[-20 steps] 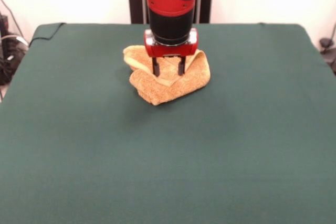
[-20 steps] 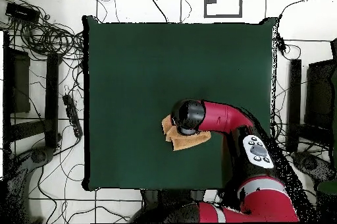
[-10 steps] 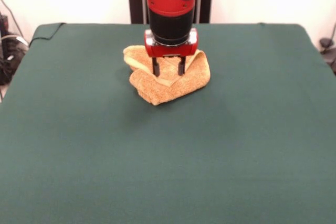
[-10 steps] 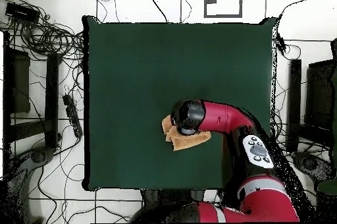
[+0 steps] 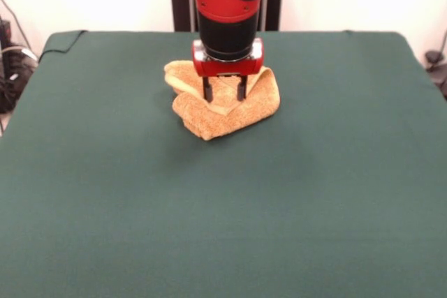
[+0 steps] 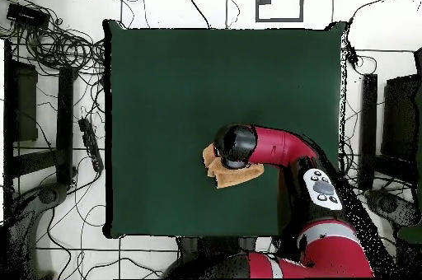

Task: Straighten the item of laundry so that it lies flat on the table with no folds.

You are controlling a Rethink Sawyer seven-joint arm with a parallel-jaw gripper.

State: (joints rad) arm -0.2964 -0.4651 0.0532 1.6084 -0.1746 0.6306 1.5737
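The tan-orange towel (image 5: 227,113) lies crumpled and folded over itself on the dark green table (image 5: 223,200), toward the far middle. My gripper (image 5: 223,95) hangs straight down over the towel's middle. Its two black fingers (image 5: 207,91) stand apart, open, with the tips at or just above the cloth. In the overhead view the arm's wrist covers most of the towel (image 6: 235,177); the gripper itself is hidden there. No care tag shows.
The green table cover (image 6: 222,95) spreads wide on all sides of the towel. Cables and gear (image 6: 49,46) lie on the floor beyond the table's edges. The black pedestal (image 5: 183,5) stands behind the table.
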